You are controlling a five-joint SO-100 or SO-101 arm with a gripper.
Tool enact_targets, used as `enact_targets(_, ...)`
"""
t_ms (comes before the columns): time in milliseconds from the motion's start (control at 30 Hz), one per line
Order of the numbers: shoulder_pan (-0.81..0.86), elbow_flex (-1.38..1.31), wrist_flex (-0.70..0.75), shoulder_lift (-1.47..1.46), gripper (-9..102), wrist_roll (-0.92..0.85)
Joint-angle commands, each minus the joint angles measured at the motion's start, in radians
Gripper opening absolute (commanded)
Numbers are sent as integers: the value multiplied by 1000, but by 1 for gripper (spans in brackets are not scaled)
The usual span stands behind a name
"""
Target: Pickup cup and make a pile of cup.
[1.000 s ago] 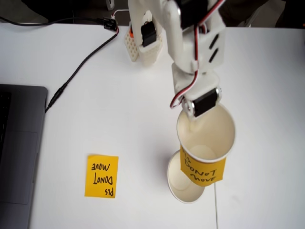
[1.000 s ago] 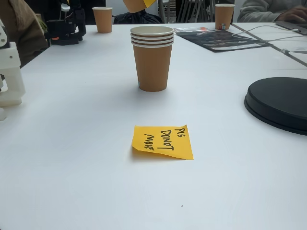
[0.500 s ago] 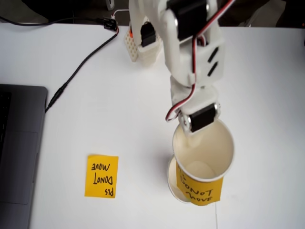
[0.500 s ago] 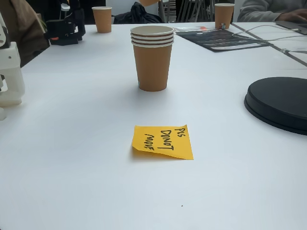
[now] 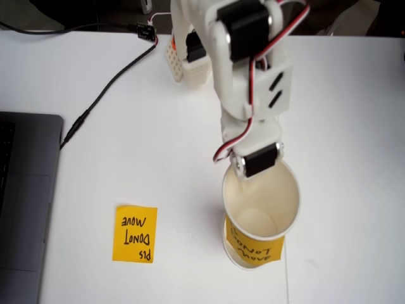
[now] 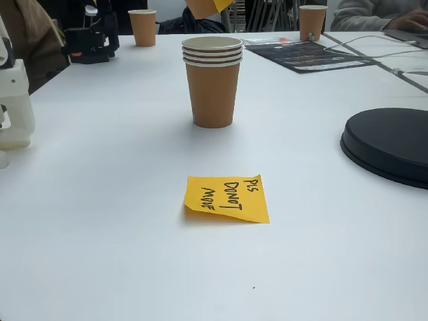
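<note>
Cup [image 5: 261,212] held under gripper [image 5: 243,180].

Your white surface [image 5: 126,139] carries a laptop [image 5: 25,202] at nine o'clock, a yellow sticky note [image 5: 135,234] at seven, a black cable [image 5: 104,88] at eleven.

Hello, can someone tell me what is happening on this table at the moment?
A white robot arm holds a paper cup by its rim, jaws closed on the far wall. The cup carries a yellow note and hangs over a second cup that stands on the white table, almost lined up for stacking. A loose sticky note lies to the left of it in that view, beside a laptop.
</note>
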Motion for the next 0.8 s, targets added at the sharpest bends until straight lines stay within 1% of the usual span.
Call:
enact_targets(0,-8,-14,38,15,-7,11)
enact_targets(767,-12,-17,41,-35,-7,11)
